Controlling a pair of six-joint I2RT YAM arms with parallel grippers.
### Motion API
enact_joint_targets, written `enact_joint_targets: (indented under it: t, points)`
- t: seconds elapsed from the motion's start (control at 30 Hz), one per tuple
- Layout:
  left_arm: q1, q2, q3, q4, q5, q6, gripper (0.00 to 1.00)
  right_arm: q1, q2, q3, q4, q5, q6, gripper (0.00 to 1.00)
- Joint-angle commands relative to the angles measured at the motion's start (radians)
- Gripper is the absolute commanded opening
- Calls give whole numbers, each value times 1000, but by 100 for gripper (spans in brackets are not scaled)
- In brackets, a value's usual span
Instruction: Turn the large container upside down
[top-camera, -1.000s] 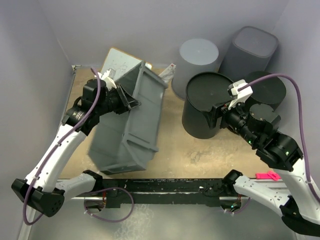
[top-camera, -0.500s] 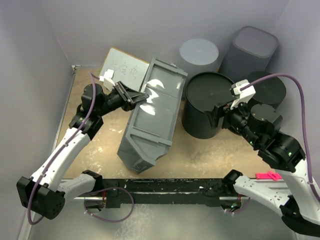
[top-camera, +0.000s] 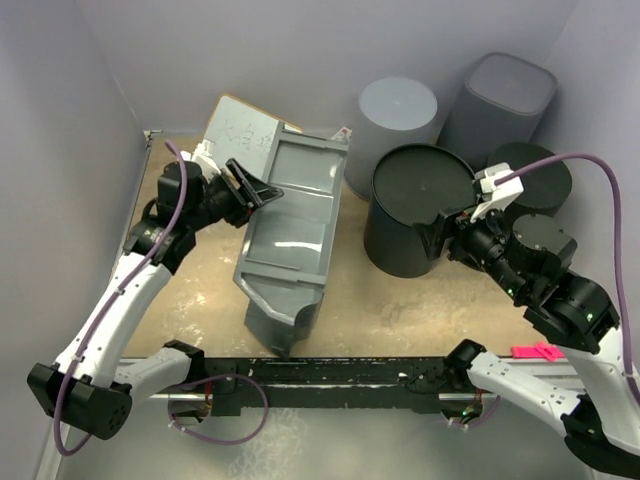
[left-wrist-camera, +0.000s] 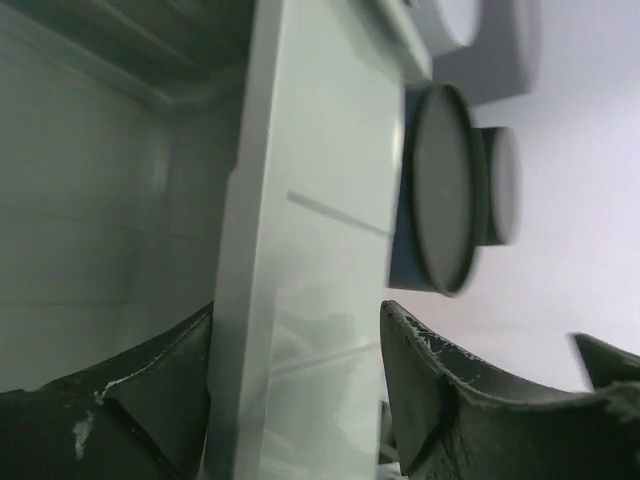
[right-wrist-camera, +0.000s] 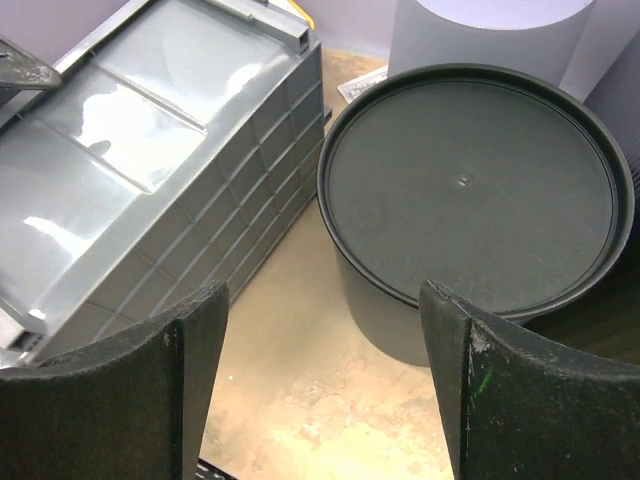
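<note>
View from above: we find the large container (top-camera: 290, 235) tilted on the table (top-camera: 390, 300), left of centre, with its far end near a beige board (top-camera: 235, 130). The left gripper (top-camera: 252, 190) is opening around the container's left edge. The right gripper (top-camera: 440, 237) hangs at the near side of a black bucket (top-camera: 420, 185), well apart from the container.

Left wrist view: we see the fingers (left-wrist-camera: 450, 400) open around a pale container wall (left-wrist-camera: 310, 200).

Right wrist view: we see the right gripper (right-wrist-camera: 325, 390) spread wide, holding nothing. The black bucket (right-wrist-camera: 470, 190) sits ahead of it. The container (right-wrist-camera: 150, 150) lies to the left, its grid-ribbed side facing the bucket, near it but apart. A grey bucket (right-wrist-camera: 490, 30) stands behind.
</note>
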Motion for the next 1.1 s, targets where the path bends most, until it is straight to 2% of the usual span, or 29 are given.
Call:
enact_joint_targets:
  t: [0.0, 0.23, 0.43, 0.57, 0.8, 0.97, 1.07]
  points:
    - [8, -14, 192, -336, -259, 359, 61, 0, -26, -13, 19, 12, 35, 79]
    - [7, 0, 344, -506, -340, 596, 65, -1, -51, -37, 24, 11, 51, 81]
    - [6, -5, 432, -587, -394, 730, 67, 0, -1, -41, 67, -100, 92, 82]
    - [-11, 13, 459, -594, -377, 745, 68, 0, 59, -76, 127, -189, 136, 82]
    - [-207, 73, 435, -608, -600, 737, 68, 5, 175, -170, 328, -355, 296, 82]
    - [-264, 105, 396, -581, -714, 739, 68, 80, 242, -206, 435, -305, 412, 82]
    - [-264, 120, 367, -572, -757, 748, 62, 117, 285, -226, 500, -287, 500, 82]
